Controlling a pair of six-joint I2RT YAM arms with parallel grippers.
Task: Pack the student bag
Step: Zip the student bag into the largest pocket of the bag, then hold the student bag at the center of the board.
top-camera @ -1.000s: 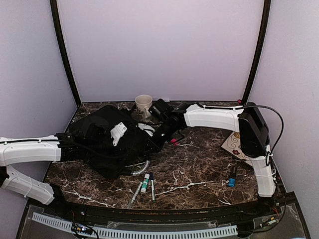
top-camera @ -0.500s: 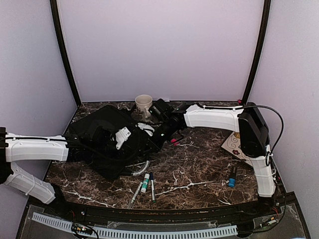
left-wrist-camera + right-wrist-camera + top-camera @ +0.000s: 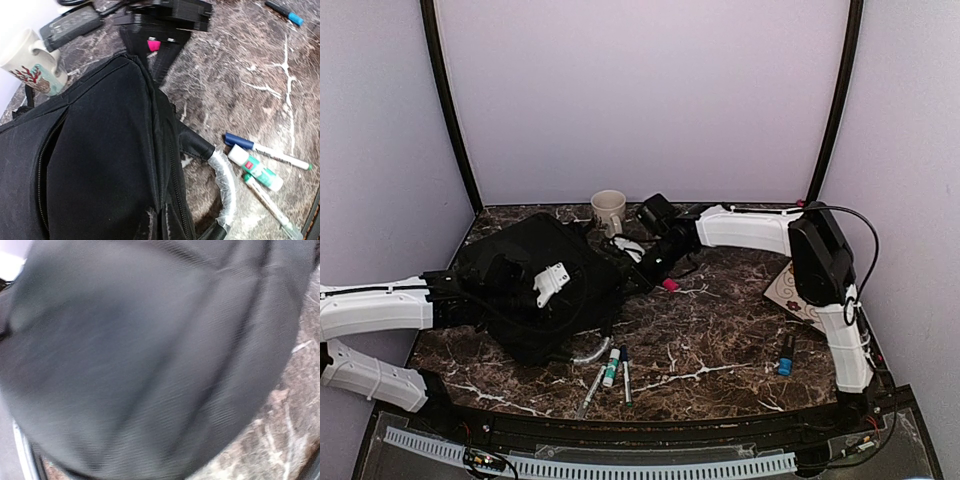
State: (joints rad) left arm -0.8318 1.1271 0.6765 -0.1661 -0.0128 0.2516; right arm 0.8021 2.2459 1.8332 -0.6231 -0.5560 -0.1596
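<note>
The student bag (image 3: 535, 295) is a large black fabric bag lying left of centre, its grey curved handle (image 3: 225, 180) toward the near edge. My left gripper (image 3: 159, 224) is shut on a fold of fabric beside the zipper, at the bag's right side. My right gripper (image 3: 634, 270) reaches in from the right to the bag's far right corner. Black straps run down to the bag from it (image 3: 167, 12). Blurred black fabric (image 3: 150, 355) fills the right wrist view and hides the fingers.
A mug (image 3: 608, 208) stands at the back. A glue stick and pens (image 3: 612, 368) lie just in front of the handle. A small pink object (image 3: 670, 285) rests beside the right gripper. A blue marker (image 3: 786, 355) and a patterned card (image 3: 788, 290) lie at the right.
My left gripper has closed onto the bag's fabric. The right arm drew back toward the wall with the bag's corner, and the bag bunched up and shifted left.
</note>
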